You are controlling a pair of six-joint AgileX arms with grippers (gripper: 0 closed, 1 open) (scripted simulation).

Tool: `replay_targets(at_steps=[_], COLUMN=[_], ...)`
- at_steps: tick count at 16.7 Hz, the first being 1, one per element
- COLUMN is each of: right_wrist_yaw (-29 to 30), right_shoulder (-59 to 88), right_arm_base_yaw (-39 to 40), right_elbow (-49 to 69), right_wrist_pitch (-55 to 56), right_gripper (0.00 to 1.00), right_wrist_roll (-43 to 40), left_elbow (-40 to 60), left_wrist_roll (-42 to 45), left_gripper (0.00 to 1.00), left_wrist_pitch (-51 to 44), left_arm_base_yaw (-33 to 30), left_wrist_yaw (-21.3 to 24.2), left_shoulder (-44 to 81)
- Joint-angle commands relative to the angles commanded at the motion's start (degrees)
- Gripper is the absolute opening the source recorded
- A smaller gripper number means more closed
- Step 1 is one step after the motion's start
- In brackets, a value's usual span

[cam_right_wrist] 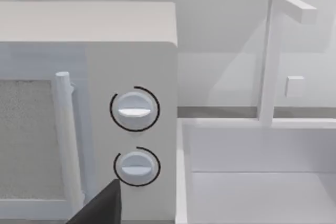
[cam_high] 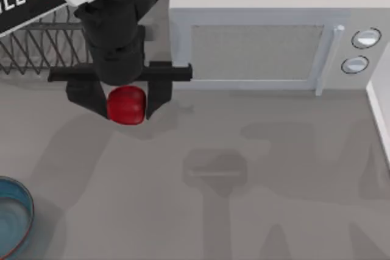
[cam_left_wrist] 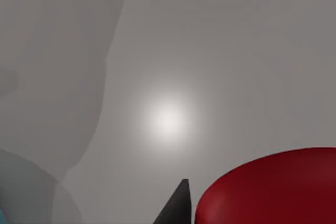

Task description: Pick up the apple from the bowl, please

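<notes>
You'll find the apple (cam_high: 127, 105) in the upper left of the top view, pinched between the two dark fingers of the left gripper (cam_high: 124, 103), which close against its sides. It sits well apart from the bowl (cam_high: 23, 206), which lies at the lower left corner with most of its round cut off by the frame edge; you see just a blue inside and a thin reddish-brown rim. The arm above the apple covers its upper part, so you see only the lower red bulge.

In the left wrist view the apple (cam_left_wrist: 273, 187) fills the lower right corner, cut off by the edges, with one dark fingertip (cam_left_wrist: 177, 205) just beside it. A sliver of the bowl (cam_left_wrist: 21, 192) shows at the lower left, too little to make out its shape.

Behind the gripper in the top view stand a wire rack (cam_high: 36, 44) at the upper left, partly hidden by the arm, and a microwave (cam_high: 262, 41) across the upper right.

The right wrist view faces the microwave's two dials (cam_right_wrist: 135, 109) and a white sink (cam_right_wrist: 252, 182). A dark fingertip (cam_right_wrist: 100, 205) of the right gripper pokes in at the bottom edge; you cannot tell how wide it stands.
</notes>
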Motion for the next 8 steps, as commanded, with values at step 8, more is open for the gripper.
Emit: replay_targets(at_steps=[8], right_wrist_yaw=[0.0], right_shoulder=[0.0], right_arm_base_yaw=[0.0], right_elbow=[0.0], right_wrist_pitch=[0.0], right_gripper=[1.0], right_wrist_roll=[0.0], left_elbow=[-14.63], left_wrist_roll=[0.07], left_gripper=[0.0], left_wrist_pitch=[17.57], left_arm_base_yaw=[0.0], left_wrist_yaw=[0.01], left_shoulder=[2.39])
